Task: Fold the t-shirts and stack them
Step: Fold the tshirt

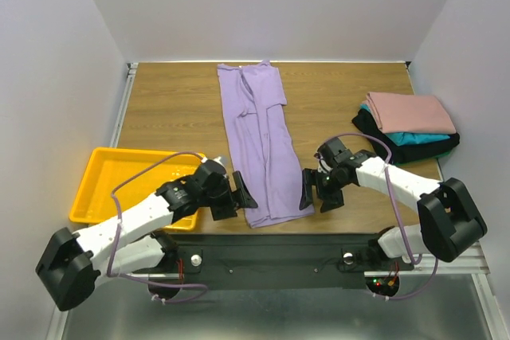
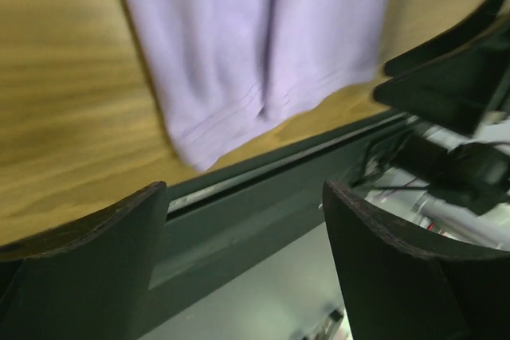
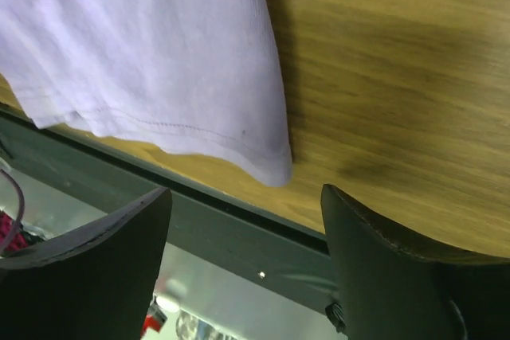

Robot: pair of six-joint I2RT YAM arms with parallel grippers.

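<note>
Wood-grain table (image 1: 175, 101) and plain white walls fill our view from above. At about eight o'clock on the table sits a yellow tray (image 1: 103, 166), which has no part in the folding.

Next comes our left gripper (image 1: 244, 195). Its jaws are spread wide with nothing between them, just off the nine o'clock side of the near hem of the lavender t-shirt (image 1: 259, 141). That shirt lies flat down the middle as a long narrow strip from twelve to six o'clock. Its sides are turned in and its hem reaches the near table edge.

Our right gripper (image 1: 307, 190) mirrors the left on the three o'clock side of the hem, jaws equally wide and holding nothing.

At three o'clock rests the stack: the dusty-pink shirt (image 1: 410, 111) on top, then the teal shirt (image 1: 414, 138), then the black shirt (image 1: 373, 127).

We judge three shirts finished. The lavender one has its lengthwise folds but not yet its crosswise folds, and after those it has to go onto the stack.
</note>
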